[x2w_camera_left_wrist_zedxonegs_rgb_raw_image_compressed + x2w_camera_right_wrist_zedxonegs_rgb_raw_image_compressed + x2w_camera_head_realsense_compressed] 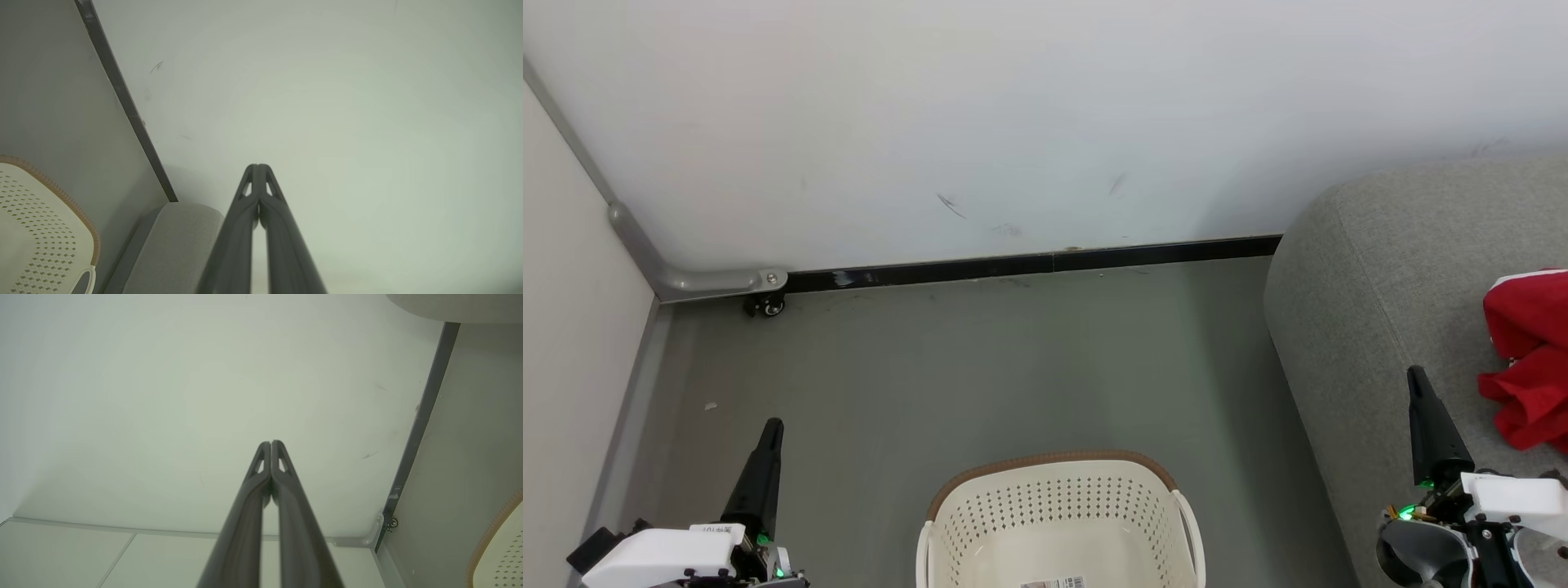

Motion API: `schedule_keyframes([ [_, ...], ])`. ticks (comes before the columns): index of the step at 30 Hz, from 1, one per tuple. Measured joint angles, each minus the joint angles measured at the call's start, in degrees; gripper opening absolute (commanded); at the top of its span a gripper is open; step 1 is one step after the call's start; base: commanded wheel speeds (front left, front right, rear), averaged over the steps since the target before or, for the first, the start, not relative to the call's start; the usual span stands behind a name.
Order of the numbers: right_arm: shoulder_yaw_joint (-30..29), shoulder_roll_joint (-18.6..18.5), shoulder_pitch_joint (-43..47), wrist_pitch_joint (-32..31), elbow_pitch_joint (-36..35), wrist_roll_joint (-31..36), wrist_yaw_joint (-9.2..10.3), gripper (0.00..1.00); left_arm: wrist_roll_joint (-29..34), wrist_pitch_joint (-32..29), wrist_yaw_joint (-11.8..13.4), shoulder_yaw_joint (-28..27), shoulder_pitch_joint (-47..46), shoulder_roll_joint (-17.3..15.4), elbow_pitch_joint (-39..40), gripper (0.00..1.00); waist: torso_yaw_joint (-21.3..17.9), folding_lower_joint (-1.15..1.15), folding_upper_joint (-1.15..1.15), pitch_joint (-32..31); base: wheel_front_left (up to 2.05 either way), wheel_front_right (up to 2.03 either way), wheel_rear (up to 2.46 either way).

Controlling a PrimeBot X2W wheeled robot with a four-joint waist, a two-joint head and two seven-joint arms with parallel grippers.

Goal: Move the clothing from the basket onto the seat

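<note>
Red fabric with a bit of white trim, the clothing [1531,367] lies crumpled on the grey woven seat [1388,286], just to the right of the right tool [1419,384] and a little ahead of its tip. That tool hangs over the near part of the seat with its dark fingers pointing toward the wall [1013,122]. In its own wrist view the right tool [271,444] is closed, the two fingertips pressed flat against each other.

The left tool [770,433] sits well to the left of the right one, above the grey floor [972,367]. It is closed too: in its wrist view the left tool [257,167] shows both tips touching (a thin slit opens only lower down between the fingers).

Between the two tools, nearer the robot than either tip, stands the cream basket [1054,459] with its brown rim and perforated sides. A small label [1054,583] shows on its pale bottom. From the left tool's view the basket [41,228] is off to the lower left, and the rounded corner of the seat [175,245] is just left of the fingers.

Ahead of both tools a black skirting strip [1054,261] runs along the foot of the wall. Far ahead of the left tool a grey rail [703,282] bends round the corner, with a small wheel [768,305] beneath it.
</note>
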State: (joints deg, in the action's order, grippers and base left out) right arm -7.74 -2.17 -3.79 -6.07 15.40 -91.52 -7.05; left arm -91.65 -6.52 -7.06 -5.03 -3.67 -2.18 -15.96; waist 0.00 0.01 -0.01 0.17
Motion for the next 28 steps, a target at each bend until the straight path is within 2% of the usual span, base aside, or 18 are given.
schedule_keyframes([
  [28,0.0,0.0,0.0,0.0,0.0,-0.01,0.0,0.0,0.0,0.0,0.0,0.01,0.0,0.01,0.03,0.0,0.0,0.0,0.0,0.0,0.0,0.0,0.0],
])
